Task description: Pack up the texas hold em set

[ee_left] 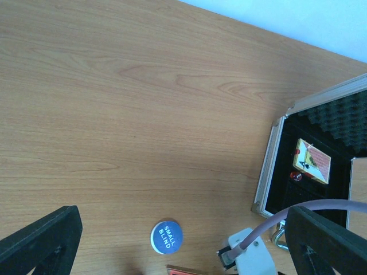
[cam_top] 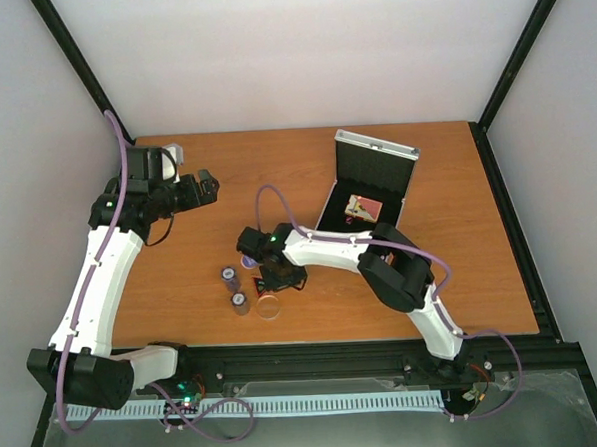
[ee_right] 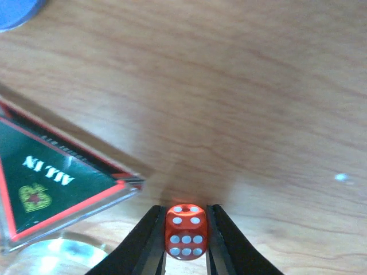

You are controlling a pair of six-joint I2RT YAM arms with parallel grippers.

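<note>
Packing is judged barely begun. In the open aluminium case point(cam_top: 375, 147), upper right of the top view, the pink-red card box point(cam_top: 361, 208) lies on black foam. Outside it, on the wood-grain table point(cam_top: 461, 275), are:

- two dark cylindrical chip stacks point(cam_top: 229, 277)
- a clear round token point(cam_top: 269, 307)
- a blue disc point(ee_left: 166, 236)
- a glossy triangular token point(ee_right: 51, 189)

A red die point(ee_right: 186, 231) is pinched by the narrow right gripper point(cam_top: 279, 275), at the centre of the top view. The left gripper point(cam_top: 204, 186) is held wide and empty.
</note>
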